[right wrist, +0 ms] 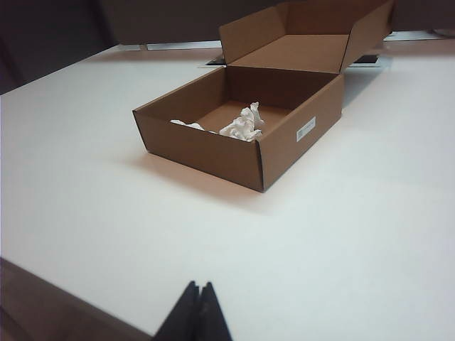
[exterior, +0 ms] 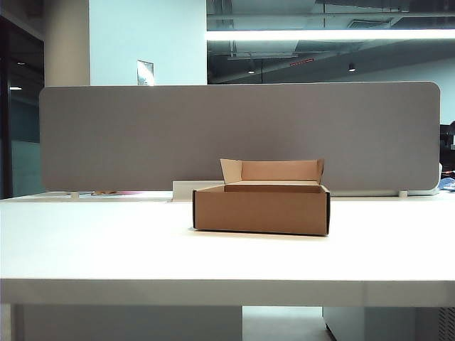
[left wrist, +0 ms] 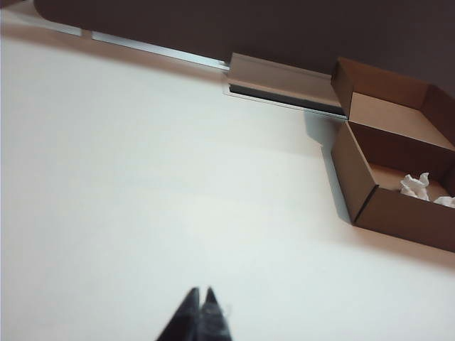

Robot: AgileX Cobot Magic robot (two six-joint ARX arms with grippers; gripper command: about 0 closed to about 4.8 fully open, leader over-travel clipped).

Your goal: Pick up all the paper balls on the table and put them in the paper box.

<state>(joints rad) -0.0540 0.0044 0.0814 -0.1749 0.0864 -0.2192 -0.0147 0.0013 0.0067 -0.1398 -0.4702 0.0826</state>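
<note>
Both paper balls (right wrist: 242, 125) lie inside the paper box (right wrist: 213, 153), which sits on the table (exterior: 106, 249). The box is far in front of both claws. The left gripper (left wrist: 199, 293) is pinched tight, holding nothing. The right gripper (right wrist: 198, 286) is too, above the table's edge.

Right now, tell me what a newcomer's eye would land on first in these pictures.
The open brown paper box stands out mid-table on the white table, in front of the grey divider panel. Inside it lie the white paper balls, seen from both wrist views. The left gripper and right gripper hang over bare tabletop, fingers shut and empty, away from the box.
</note>
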